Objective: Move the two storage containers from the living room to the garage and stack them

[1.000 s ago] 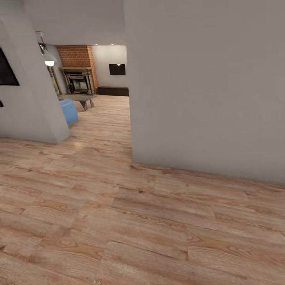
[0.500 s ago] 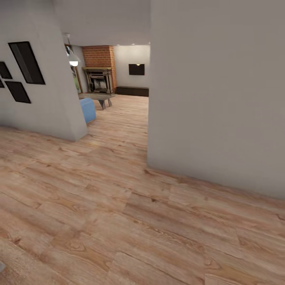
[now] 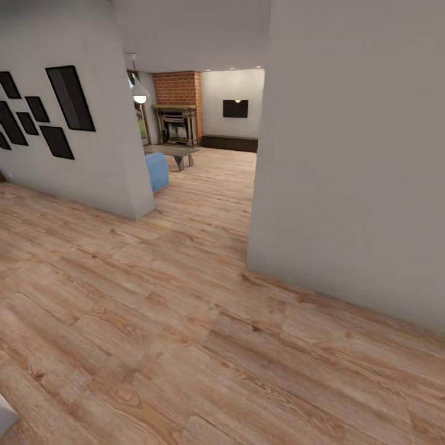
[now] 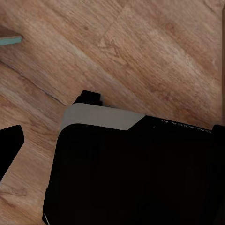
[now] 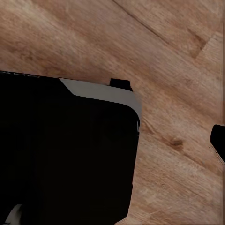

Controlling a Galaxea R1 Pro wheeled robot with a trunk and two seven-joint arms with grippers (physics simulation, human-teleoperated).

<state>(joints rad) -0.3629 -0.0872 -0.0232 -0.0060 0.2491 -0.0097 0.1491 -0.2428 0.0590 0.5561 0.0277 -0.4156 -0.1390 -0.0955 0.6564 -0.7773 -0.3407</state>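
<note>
Setting: light wood-plank floor (image 3: 185, 321) of a hallway between grey walls (image 3: 352, 161).
Ahead: living room with red brick chimney (image 3: 179, 89), blue sofa (image 3: 157, 171).
Wrist views: black robot base (image 4: 136, 173) over planks.
Claws: state cannot be told.

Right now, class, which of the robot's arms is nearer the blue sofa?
Left, probably. The blue sofa sits far ahead, left of centre. Both arms hang by the robot's black base over wood floor, far from it.

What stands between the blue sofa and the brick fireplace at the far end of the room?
In the head view, a low wooden table stands between the blue sofa and the brick fireplace.
</note>
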